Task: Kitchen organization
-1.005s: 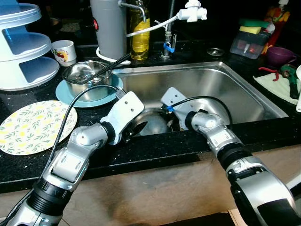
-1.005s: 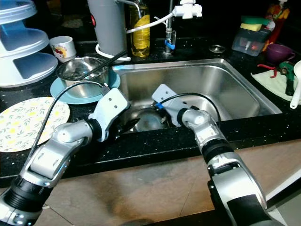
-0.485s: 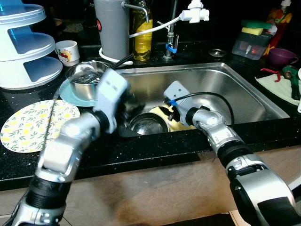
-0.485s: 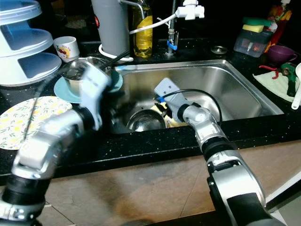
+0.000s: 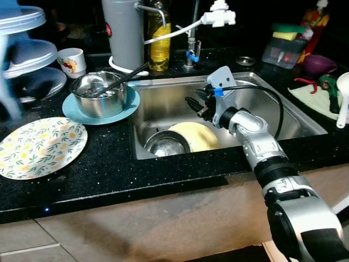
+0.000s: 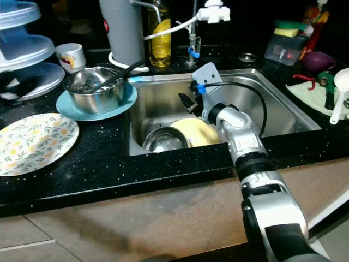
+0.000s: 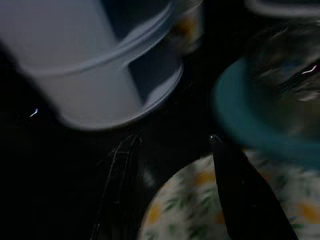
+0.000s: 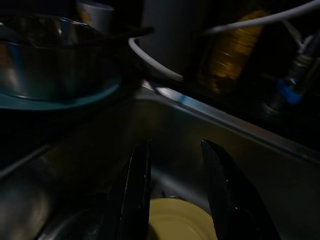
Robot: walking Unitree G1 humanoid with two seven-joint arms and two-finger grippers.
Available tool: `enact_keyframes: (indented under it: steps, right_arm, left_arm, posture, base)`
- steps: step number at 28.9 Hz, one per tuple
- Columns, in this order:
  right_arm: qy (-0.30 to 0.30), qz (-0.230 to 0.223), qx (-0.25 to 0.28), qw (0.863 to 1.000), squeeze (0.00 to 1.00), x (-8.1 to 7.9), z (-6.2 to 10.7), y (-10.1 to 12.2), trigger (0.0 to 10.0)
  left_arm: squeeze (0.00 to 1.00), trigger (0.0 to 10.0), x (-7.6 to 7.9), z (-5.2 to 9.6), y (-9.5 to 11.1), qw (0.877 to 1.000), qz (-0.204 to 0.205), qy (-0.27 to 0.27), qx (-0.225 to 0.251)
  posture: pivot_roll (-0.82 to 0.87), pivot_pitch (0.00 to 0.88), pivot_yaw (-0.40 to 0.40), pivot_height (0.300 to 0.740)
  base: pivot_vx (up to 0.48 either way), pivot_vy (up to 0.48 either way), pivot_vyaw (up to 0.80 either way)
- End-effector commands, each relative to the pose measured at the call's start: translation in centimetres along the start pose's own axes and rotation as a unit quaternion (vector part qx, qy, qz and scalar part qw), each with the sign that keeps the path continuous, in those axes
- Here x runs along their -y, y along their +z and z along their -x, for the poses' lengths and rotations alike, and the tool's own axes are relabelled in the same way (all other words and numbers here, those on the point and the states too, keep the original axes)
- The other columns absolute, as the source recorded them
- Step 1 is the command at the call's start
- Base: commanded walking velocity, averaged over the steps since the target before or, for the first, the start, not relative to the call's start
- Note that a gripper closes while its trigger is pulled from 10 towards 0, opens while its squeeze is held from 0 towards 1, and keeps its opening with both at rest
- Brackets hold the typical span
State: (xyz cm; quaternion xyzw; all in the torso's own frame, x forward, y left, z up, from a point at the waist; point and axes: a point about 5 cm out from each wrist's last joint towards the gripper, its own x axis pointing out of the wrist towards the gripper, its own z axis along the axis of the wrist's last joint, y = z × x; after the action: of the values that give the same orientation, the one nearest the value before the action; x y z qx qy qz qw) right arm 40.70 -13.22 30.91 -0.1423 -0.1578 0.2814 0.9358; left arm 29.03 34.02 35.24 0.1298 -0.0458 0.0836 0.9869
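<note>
Hovering over the sink (image 5: 283, 117), the right claw (image 5: 192, 103) has its fingers (image 8: 137, 192) apart and empty, above the yellow plate (image 5: 196, 136) that lies in the basin's near left part. A steel bowl (image 5: 167, 144) sits in the basin just left of that plate, touching or overlapping it; cannot tell which. The left claw (image 7: 170, 190) is out at the far left of the black worktop (image 5: 109, 164), fingers (image 7: 245, 195) spread with nothing between them, over the edge of the floral plate (image 5: 41, 146) near the white tiered rack (image 5: 24, 60); the arm is blurred in the head views. On the worktop left of the sink, a steel pot (image 5: 101, 94) sits on a teal plate (image 5: 128, 108), with a dark utensil (image 5: 128, 76) resting in it. A mug (image 5: 72, 61) stands behind it. An oil bottle (image 5: 157, 41) and a grey jug (image 5: 124, 33) stand at the far edge.
</note>
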Motion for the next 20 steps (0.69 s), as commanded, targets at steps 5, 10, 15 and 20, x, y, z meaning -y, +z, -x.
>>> enact_keyframes:
  steps: [5, 10, 15, 20]
  right_arm:
    - [0.014, -0.022, 0.001, 1.000, 0.00, -0.7, 0.3, -0.5, 10.0]
    - [0.019, -0.025, 0.002, 0.999, 0.00, -1.0, 0.6, -0.5, 10.0]
    - [0.023, -0.026, 0.002, 0.999, 0.00, -1.2, 0.7, -0.6, 10.0]
    - [0.034, -0.028, 0.008, 0.999, 0.00, -1.7, 0.7, -0.3, 10.0]
  left_arm:
    - [0.61, 10.0, -3.2, 0.7, -2.7, 0.995, 0.051, 0.063, -0.055]
    - [1.00, 10.0, -4.0, 0.6, -5.2, 0.985, 0.128, 0.072, -0.091]
    - [1.00, 10.0, -3.5, 0.5, -7.1, 0.980, 0.149, 0.056, -0.120]
    - [1.00, 10.0, -2.5, 0.4, -9.0, 0.967, 0.212, 0.027, -0.139]
  posture:
    - [0.05, 0.197, -0.019, 0.740]
    - [0.05, 0.193, -0.018, 0.740]
    - [0.05, 0.190, -0.018, 0.740]
    - [0.05, 0.186, -0.020, 0.740]
  base:
    - [0.000, 0.000, 0.00]
    - [0.000, 0.000, 0.00]
    - [0.000, 0.000, 0.00]
    - [0.000, 0.000, 0.00]
